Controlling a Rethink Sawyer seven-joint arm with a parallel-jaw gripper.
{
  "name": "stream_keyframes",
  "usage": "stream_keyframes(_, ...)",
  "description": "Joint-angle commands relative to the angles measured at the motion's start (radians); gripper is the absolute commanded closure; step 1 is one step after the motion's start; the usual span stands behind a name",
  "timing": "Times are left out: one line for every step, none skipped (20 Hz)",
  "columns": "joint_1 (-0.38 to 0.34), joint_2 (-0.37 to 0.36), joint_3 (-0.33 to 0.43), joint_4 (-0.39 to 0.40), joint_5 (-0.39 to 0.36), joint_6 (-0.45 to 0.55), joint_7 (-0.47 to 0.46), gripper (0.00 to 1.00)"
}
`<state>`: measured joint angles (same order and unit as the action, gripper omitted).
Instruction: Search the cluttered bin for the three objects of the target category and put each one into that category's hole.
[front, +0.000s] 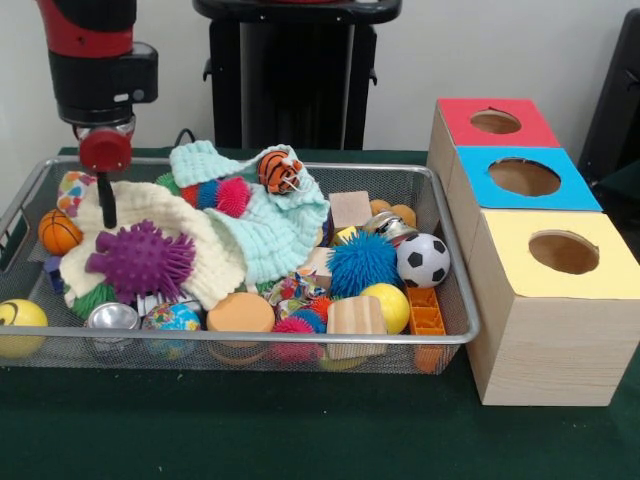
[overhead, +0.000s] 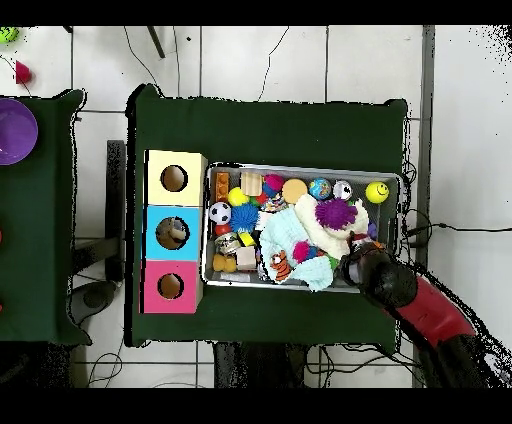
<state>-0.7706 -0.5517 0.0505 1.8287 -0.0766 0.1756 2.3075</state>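
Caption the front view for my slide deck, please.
Sawyer gripper dips into a cluttered bin beside three wooden boxes.

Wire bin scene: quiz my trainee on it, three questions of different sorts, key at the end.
1. True or false: the soccer ball lies inside the wire bin.
2. The wooden box nearest the front camera has which top? A red, B blue, C yellow.
3. What colour is the spiky ball on the cream cloth?
Key: 1 true; 2 C; 3 purple.
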Motion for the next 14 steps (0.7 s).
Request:
stream_keyframes(-0.040,0.128,0.115,-0.067,-0.033,-0.056,0.019,0.00)
stream_keyframes(-0.035,0.128,0.110,-0.068,-0.033,-0.056,0.020,0.00)
stream_keyframes(-0.029,0.129,0.105,-0.069,-0.034,-0.058,0.023,0.00)
stream_keyframes(-0.022,0.128,0.100,-0.066,-0.033,-0.060,0.028,0.00)
stream_keyframes(-0.018,0.130,0.096,-0.064,-0.032,-0.064,0.032,0.00)
stream_keyframes(-0.015,0.131,0.094,-0.060,-0.030,-0.066,0.037,0.00)
stream_keyframes(-0.013,0.130,0.091,-0.057,-0.027,-0.057,0.038,0.00)
stream_keyframes(-0.006,0.129,0.083,-0.055,-0.023,-0.030,0.035,0.00)
stream_keyframes(0.000,0.129,0.074,-0.053,-0.020,-0.004,0.032,0.00)
stream_keyframes(0.008,0.131,0.061,-0.053,-0.023,0.005,0.029,0.00)
stream_keyframes(0.008,0.134,0.059,-0.050,-0.025,0.007,0.027,0.00)
stream_keyframes(0.008,0.136,0.057,-0.047,-0.027,0.009,0.026,0.00)
stream_keyframes(0.022,0.134,0.040,-0.058,-0.041,0.009,0.014,0.00)
stream_keyframes(0.034,0.132,0.026,-0.068,-0.055,0.003,0.003,0.00)
